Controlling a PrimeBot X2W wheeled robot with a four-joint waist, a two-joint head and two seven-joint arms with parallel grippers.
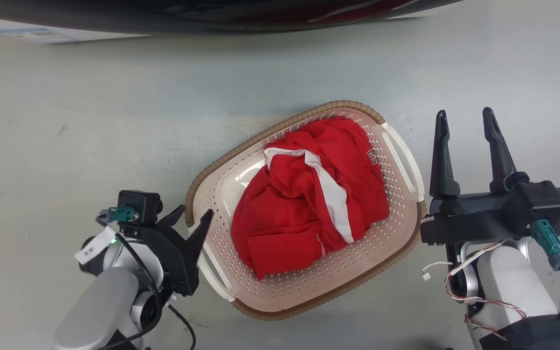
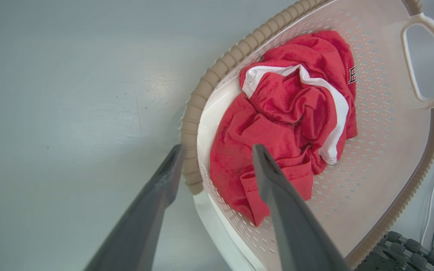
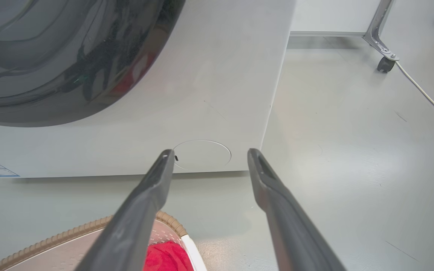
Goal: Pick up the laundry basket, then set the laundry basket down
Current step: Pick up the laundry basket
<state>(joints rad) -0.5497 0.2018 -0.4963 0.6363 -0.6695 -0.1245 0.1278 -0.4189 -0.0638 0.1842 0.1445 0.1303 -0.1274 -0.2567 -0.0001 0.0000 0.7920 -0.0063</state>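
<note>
Left claw (image 1: 195,210): spread open and empty. One finger is outside the laundry basket (image 1: 221,189) and one is over its inner wall, straddling the rim beside the left handle (image 1: 214,272).
Right claw (image 1: 464,113): released and empty. The right handle (image 1: 404,160) lies just beside its inner finger, apart from it.
Basket's place: on the floor (image 1: 90,121), between both claws.
Risk: pinching one side's rim alone would likely tip the basket, and smooth fingers may slip.
Load risk: the loose red garment (image 1: 304,204) could slide out.
Materials: thin perforated cream plastic, ribbed brown woven-look rim, soft crumpled cloth.
</note>
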